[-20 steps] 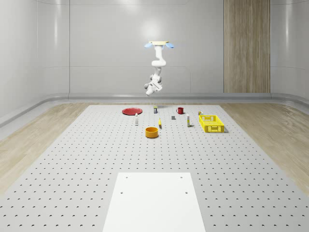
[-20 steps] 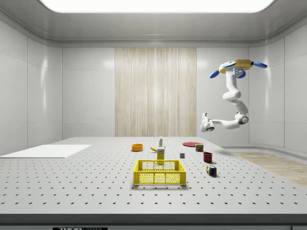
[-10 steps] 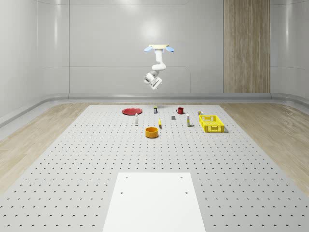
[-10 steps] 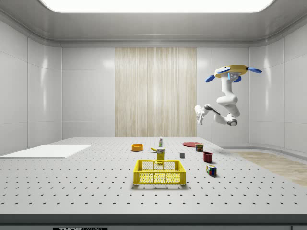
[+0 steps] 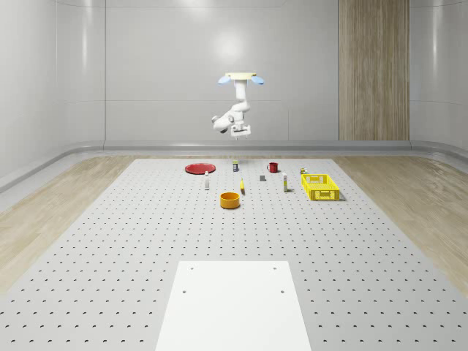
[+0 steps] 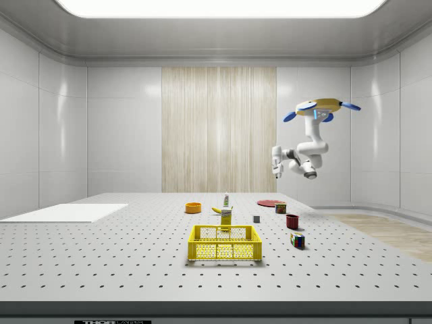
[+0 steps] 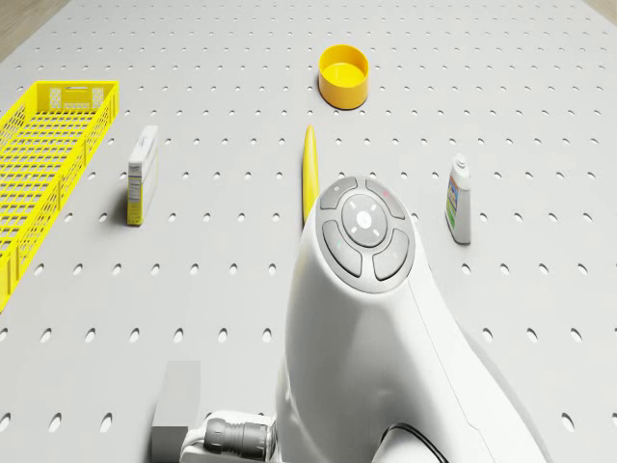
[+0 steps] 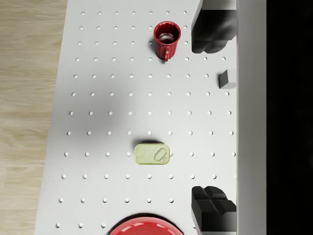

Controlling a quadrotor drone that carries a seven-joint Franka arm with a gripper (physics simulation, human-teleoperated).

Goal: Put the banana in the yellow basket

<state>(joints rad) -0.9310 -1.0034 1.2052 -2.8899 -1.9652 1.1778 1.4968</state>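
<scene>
banana (image 7: 308, 172) between carton (image 7: 142, 176) and bottle (image 7: 459, 201)

A bare test lab — pale panelled walls (image 5: 168, 66), a broad ceiling light (image 6: 219, 7) and a vast perforated surface (image 5: 110, 248) ringed by wood flooring (image 5: 44, 212) — all rendered in simulation.
</scene>
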